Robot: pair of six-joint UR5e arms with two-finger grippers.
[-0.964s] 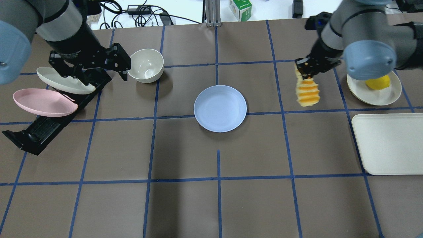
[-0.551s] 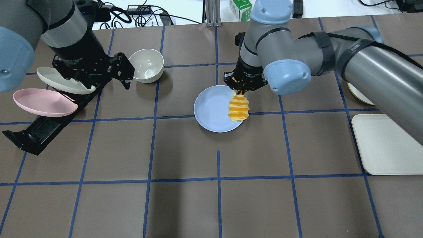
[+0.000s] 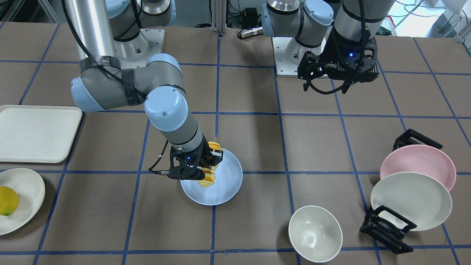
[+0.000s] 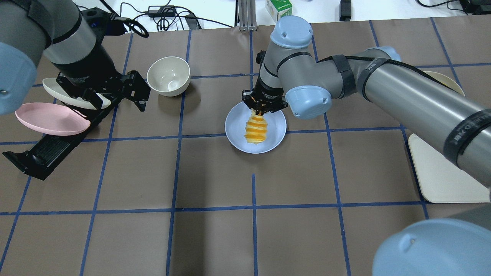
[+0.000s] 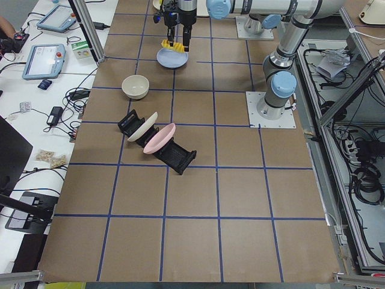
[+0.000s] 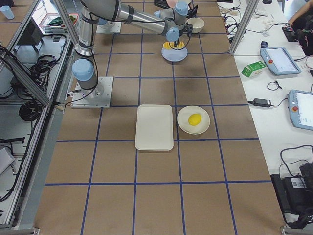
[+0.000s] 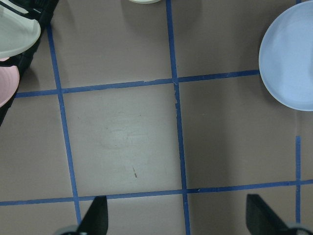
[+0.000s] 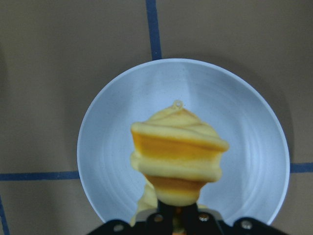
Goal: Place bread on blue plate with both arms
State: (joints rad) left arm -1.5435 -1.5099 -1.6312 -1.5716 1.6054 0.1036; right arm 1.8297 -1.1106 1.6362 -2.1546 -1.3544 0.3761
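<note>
The ridged yellow-orange loaf of bread (image 8: 176, 156) is held by its middle in the right pincer (image 8: 176, 223), its long axis nearer level and an end sticking out on each side of the fingers above the round, shallow, pale blue plate (image 8: 107, 161); the wrist camera sees it from above, with the plate filling the background behind it. From overhead the bread (image 4: 256, 130) lies wholly within the plate's outline, a little to the robot's right of centre; whether it touches the plate I cannot tell. The right pincer's black fingers are clamped on the loaf's middle. The left pincer (image 7: 178, 220) stands wide apart with nothing in it, held above bare worktop to the left of the plate. The worktop (image 4: 215, 237) is brown, gridded with blue tape. Nearest the robot on its right is a cream rectangular tray (image 4: 441, 180); on the left a black rack (image 4: 46, 153) props a pink plate (image 4: 50, 119) and a cream-white plate (image 4: 51, 89) on edge; just beside it stands a cream bowl (image 4: 168, 76). Beside the tray, a round yellow fruit (image 3: 7, 200) sits on a cream plate (image 3: 25, 191). Past the far edge lie cables and a green-and-white carton (image 4: 279, 9)
</note>
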